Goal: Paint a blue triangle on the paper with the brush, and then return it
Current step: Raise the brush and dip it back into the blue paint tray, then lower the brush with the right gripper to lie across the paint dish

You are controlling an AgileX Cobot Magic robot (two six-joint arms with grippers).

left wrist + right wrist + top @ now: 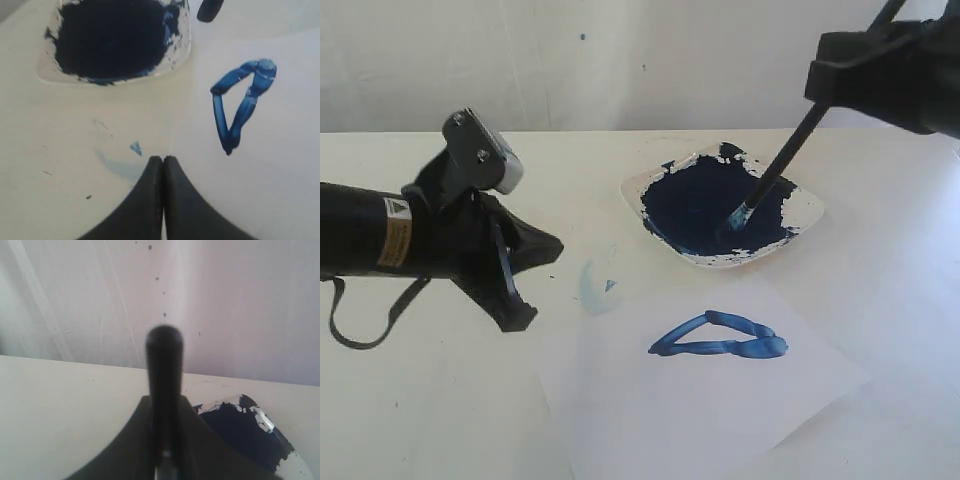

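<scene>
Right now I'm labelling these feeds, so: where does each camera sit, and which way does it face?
Exterior: off the arms, looking down across the table toward the back wall; left arm and right arm show.
Left wrist: on the left arm, looking down past the shut left gripper at the paint dish and triangle.
Right wrist: on the right arm, looking along the brush, clamped in the right gripper, toward the back wall.
Shared: all three show the paint dish.

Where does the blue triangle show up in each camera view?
Exterior view: blue triangle on the paper, just in front of the paint dish.
Left wrist view: blue triangle on the paper, beside the paint dish.
Right wrist view: not in it.
Shared landmark: the paint dish, seen in all three.
</scene>
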